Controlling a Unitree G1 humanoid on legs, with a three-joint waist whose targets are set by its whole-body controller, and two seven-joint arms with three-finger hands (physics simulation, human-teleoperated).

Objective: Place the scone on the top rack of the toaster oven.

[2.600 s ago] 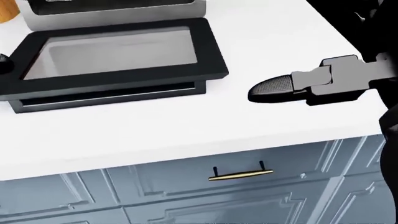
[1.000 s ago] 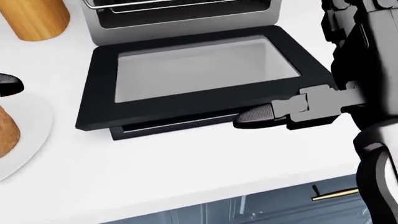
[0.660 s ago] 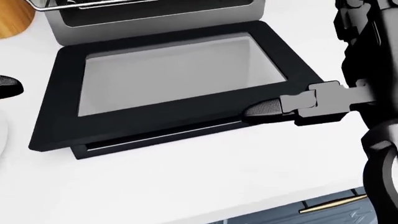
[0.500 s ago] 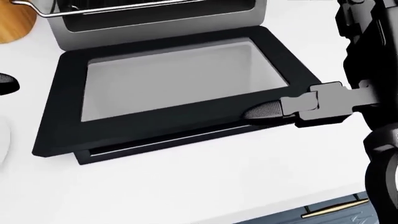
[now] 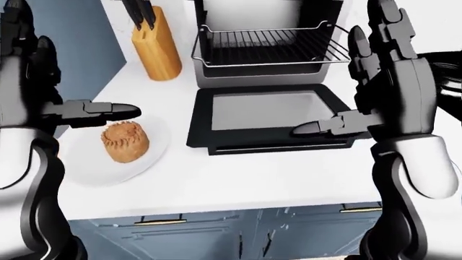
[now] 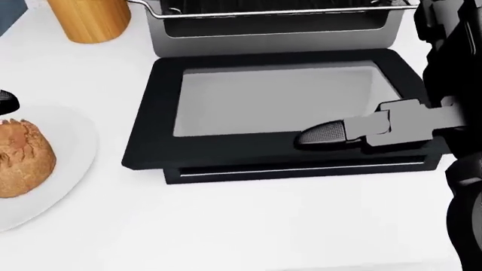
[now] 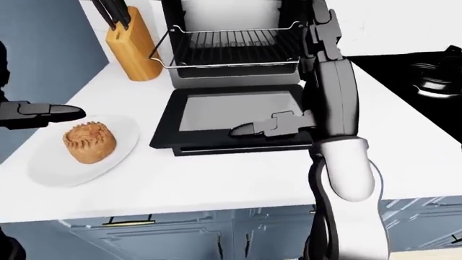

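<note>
The brown scone sits on a white plate at the left of the counter. The toaster oven stands at the top with its black glass door folded down flat and its top wire rack pulled out, bare. My left hand is open, its thumb just above the scone, apart from it. My right hand is open and raised over the door's right side, thumb pointing left above the door.
A wooden knife block stands left of the oven. A black stove with a pot lies at the right. Blue cabinet drawers with gold handles run below the white counter.
The camera has swung left and back, so the scone and plate have come into the head view at the left. My right hand keeps its pose over the door.
</note>
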